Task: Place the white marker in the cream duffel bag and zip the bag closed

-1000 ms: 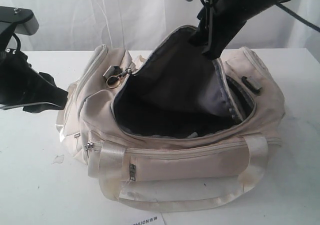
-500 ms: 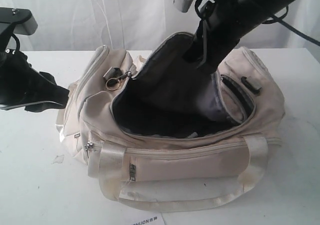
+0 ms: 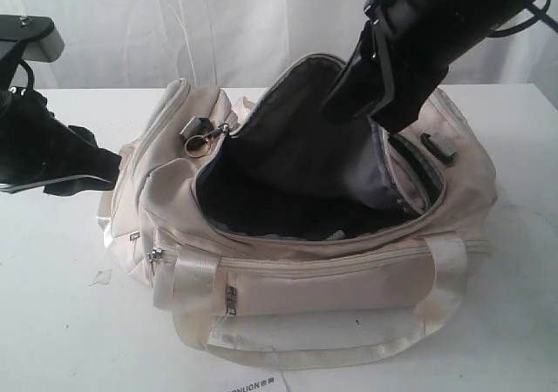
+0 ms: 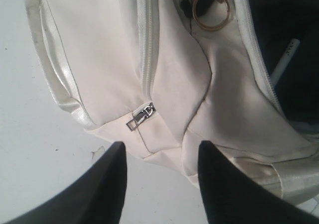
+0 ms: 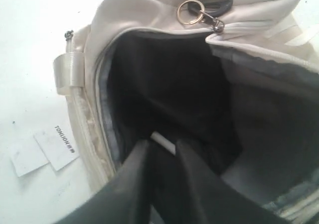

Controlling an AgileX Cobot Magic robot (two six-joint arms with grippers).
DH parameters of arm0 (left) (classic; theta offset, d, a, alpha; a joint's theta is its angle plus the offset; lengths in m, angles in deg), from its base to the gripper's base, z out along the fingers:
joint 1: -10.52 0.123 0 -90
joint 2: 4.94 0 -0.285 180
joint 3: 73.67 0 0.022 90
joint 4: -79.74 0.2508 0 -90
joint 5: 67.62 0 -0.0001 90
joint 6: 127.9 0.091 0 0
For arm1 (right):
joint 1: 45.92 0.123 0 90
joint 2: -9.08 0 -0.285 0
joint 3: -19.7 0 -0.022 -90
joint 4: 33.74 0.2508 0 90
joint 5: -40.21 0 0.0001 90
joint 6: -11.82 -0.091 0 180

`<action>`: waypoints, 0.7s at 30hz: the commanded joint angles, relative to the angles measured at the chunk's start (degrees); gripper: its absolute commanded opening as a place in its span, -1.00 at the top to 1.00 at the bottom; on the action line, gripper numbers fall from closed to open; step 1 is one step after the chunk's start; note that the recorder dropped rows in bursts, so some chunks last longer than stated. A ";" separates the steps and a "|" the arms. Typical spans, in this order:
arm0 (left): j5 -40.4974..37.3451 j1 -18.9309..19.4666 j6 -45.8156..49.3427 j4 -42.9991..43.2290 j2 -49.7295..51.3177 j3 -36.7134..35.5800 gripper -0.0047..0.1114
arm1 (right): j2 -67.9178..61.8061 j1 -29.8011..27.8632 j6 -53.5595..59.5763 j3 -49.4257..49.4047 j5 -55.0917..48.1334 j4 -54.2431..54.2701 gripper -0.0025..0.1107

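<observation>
1. Exterior: the right gripper hangs over the open mouth of the bag. The left gripper sits beside the bag's end.
2. Left wrist: the left gripper gapes wide and empty, just beside the bag. The marker lies inside the bag.
3. Right wrist: the right gripper has its jaws narrowly apart, gripping nothing. The marker shows through the gap, inside the bag.

Left tool gapes; right tool looks nearly closed.
</observation>
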 commanded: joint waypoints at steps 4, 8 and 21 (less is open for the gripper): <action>0.26 0.22 -0.51 -0.78 -0.58 -0.33 0.06 | 1.03 -0.20 -2.75 -0.18 11.04 -7.78 0.30; 1.41 0.22 -0.51 -0.78 -0.58 -0.33 0.06 | -0.24 -0.20 -2.88 -0.18 18.19 -9.50 0.06; 2.53 0.22 -1.60 -0.78 -0.58 -0.33 0.06 | -9.34 -0.20 -0.20 -0.07 24.78 -12.75 0.05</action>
